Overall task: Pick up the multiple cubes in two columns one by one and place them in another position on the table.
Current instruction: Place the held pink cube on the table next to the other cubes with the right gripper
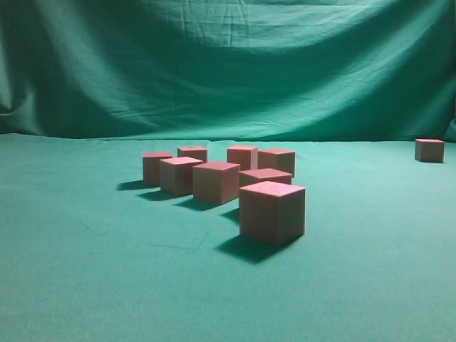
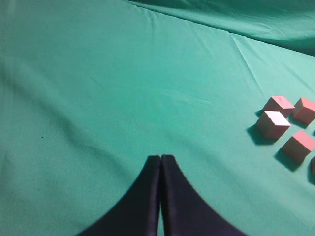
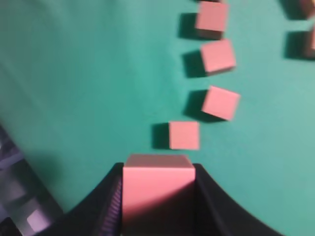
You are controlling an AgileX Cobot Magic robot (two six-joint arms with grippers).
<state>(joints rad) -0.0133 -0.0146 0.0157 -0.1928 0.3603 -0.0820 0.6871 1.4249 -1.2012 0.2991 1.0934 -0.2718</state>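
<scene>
Several pinkish-red cubes (image 1: 271, 211) stand in two rough columns on the green table (image 1: 85, 271) in the exterior view, where neither gripper appears. One more cube (image 1: 429, 149) sits alone at the far right. In the right wrist view my right gripper (image 3: 157, 169) is shut on a cube (image 3: 158, 189), held clear above the cloth. Beyond it a column of cubes (image 3: 184, 135) runs away from the jaws. My left gripper (image 2: 161, 158) is shut and empty, its fingers pressed together over bare cloth. Some cubes (image 2: 273, 124) lie off to its right.
A draped green cloth backdrop (image 1: 228, 64) closes off the back of the table. A dark grey structure (image 3: 19, 206) shows at the lower left of the right wrist view. Bare cloth (image 2: 98, 88) spreads left of the cubes.
</scene>
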